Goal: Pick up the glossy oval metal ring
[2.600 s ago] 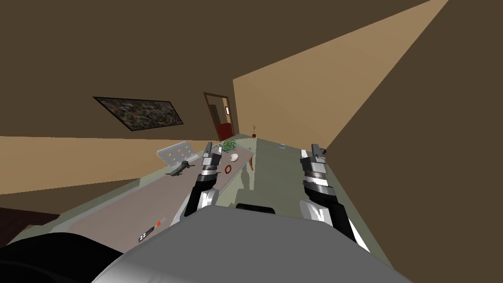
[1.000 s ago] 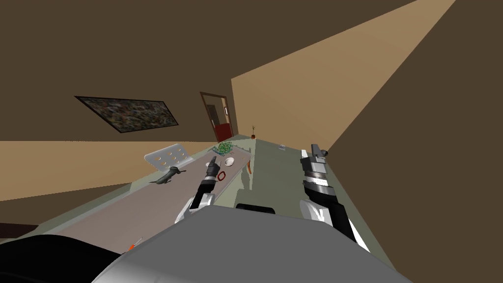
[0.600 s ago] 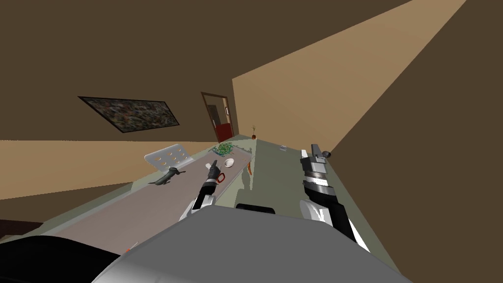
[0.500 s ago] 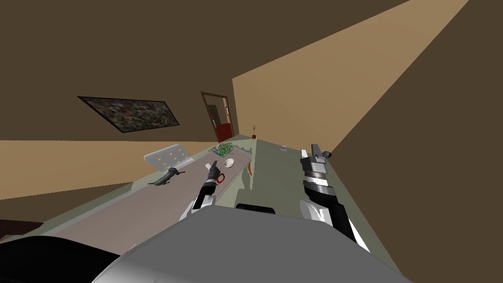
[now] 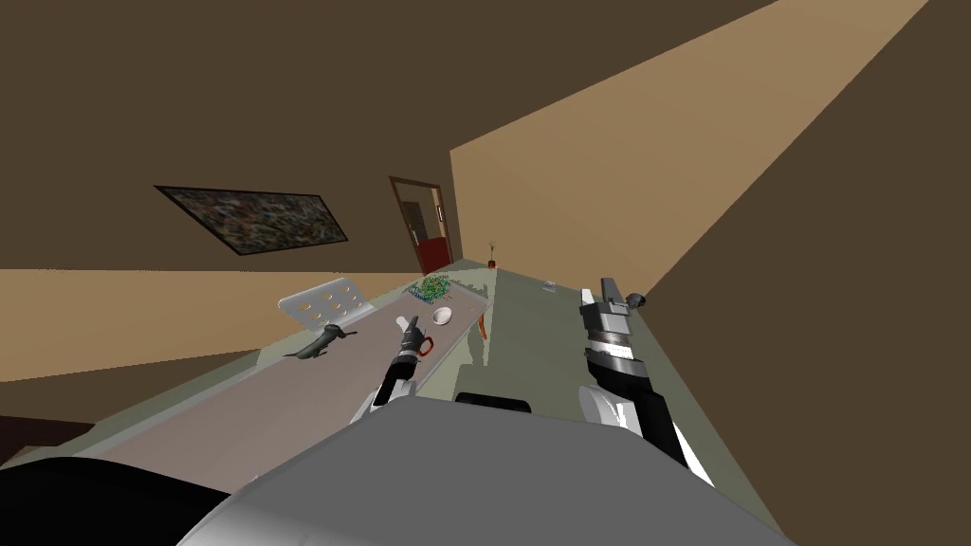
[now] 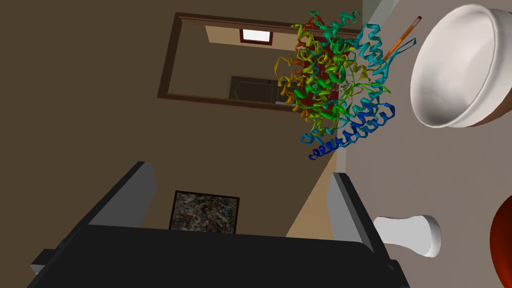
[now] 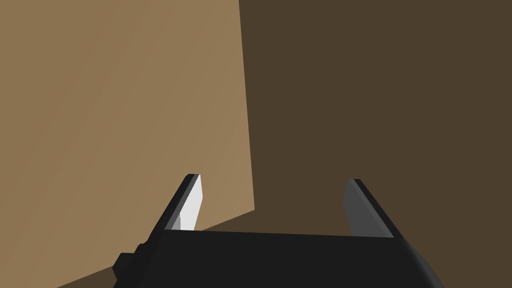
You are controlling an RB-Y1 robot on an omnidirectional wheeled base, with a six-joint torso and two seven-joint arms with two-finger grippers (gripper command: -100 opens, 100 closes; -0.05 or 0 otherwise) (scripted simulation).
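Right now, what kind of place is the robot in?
Most likely a room in a house, perhaps a dining or living room. A long table holds a white bowl, a framed picture hangs on the brown wall, and a doorway opens at the far end.

The red ring (image 6: pixel 504 245), on the near side of the white bowl (image 6: pixel 457 65), is a sliver clipped by the frame edge. The bowl is also clipped. Nearer than the bowl, the left gripper (image 6: pixel 240 172) partly hides a small white object (image 6: pixel 412 235) of unclear kind.
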